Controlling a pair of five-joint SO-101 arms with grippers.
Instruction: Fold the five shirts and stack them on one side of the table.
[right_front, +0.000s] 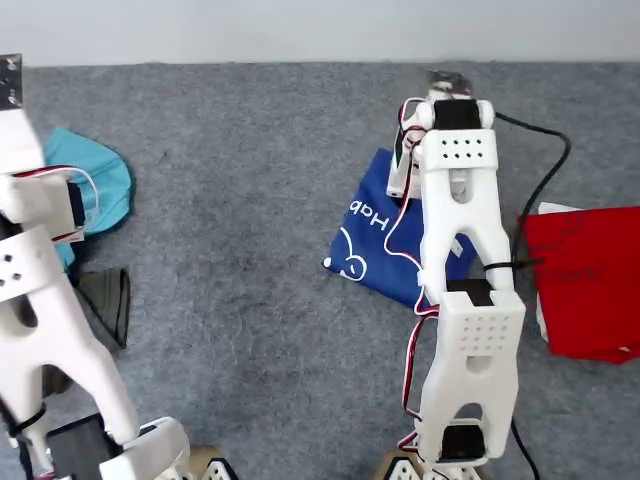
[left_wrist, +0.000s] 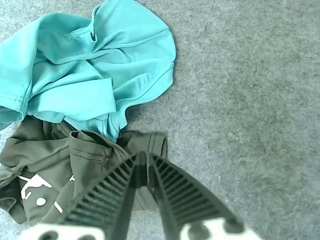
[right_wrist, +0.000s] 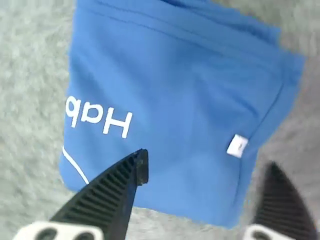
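Note:
A folded blue shirt (right_front: 365, 240) with white print lies mid-table. My right gripper (right_wrist: 207, 170) hangs open just above the blue shirt (right_wrist: 175, 100), one finger over the print and the other past the shirt's edge, with nothing between them. A crumpled teal shirt (right_front: 100, 180) lies at the left edge, overlapping a dark olive shirt (right_front: 105, 300) beside it. My left gripper (left_wrist: 145, 159) is shut and empty, its tips over the dark olive shirt (left_wrist: 45, 165), just short of the teal shirt (left_wrist: 95, 65). A folded red shirt (right_front: 585, 280) lies at the right edge.
A white garment (right_front: 548, 210) peeks out from under the red shirt. Grey carpet-like table cover (right_front: 240, 200) lies bare between the left pile and the blue shirt. A black cable (right_front: 545, 185) runs from the right arm toward the red shirt.

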